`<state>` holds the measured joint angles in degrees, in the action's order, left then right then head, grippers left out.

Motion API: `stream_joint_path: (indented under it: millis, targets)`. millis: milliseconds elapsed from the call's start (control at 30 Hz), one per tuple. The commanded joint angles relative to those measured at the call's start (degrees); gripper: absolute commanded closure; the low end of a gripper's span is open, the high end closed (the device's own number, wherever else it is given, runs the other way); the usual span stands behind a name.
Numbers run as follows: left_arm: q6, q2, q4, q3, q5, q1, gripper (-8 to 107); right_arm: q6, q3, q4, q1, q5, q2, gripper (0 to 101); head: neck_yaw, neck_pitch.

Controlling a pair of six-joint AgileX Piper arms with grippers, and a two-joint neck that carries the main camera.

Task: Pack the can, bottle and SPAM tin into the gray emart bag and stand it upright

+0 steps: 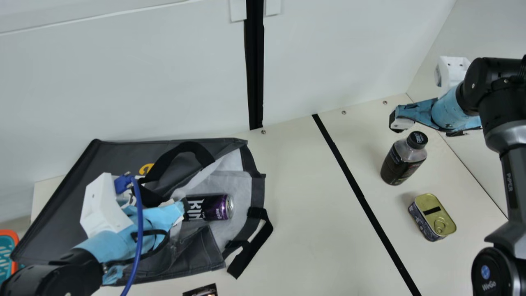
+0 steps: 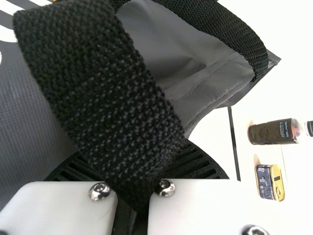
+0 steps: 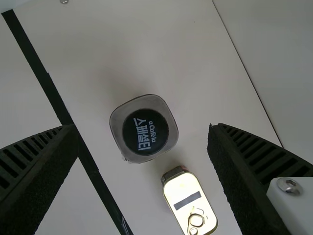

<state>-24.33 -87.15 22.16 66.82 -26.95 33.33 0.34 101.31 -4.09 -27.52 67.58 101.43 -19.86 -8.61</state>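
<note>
The squarish, dark-labelled plastic bottle point(image 1: 401, 165) stands on the cream table point(image 1: 308, 209), likely smooth, stiff and weighty (if full); grip mid-body. Over it, the right black ribbed pincer point(image 3: 142, 128) is spread; the left pincer point(image 2: 139, 169) clamps the gray fabric bag's point(image 1: 61, 205) soft webbing handle point(image 2: 98, 88).

Pale, plain wall panels point(image 1: 123, 82) stand behind a cream desk point(image 1: 308, 246), and another pale panel point(image 1: 485, 24) meets them at a corner on the right. A black vertical strip point(image 1: 254, 74) runs down the back wall, between two small white tabs point(image 1: 238, 10). A black line point(image 1: 356, 189) crosses the desk diagonally. Small round screws point(image 1: 344, 112) dot its back edge. Soft light leaves faint shadows.
</note>
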Motion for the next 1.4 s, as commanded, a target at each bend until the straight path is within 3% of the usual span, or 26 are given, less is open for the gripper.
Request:
stream_joint_path:
  millis: [0, 1000, 1367]
  targets:
    - [0.0, 0.0, 0.0, 0.0, 0.0, 0.0, 107, 0.0, 0.1, 0.1, -0.2, 0.1, 0.4, 6, -0.1, -1.4]
    - [0.0, 0.0, 0.0, 0.0, 0.0, 0.0, 107, 0.7, 0.6, 1.7, -1.0, 0.9, 6.3, 6, -0.1, -1.4]
    - [0.0, 0.0, 0.0, 0.0, 0.0, 0.0, 107, 1.6, 1.0, 2.0, -0.6, 1.5, 7.1, 80, -0.1, -1.4]
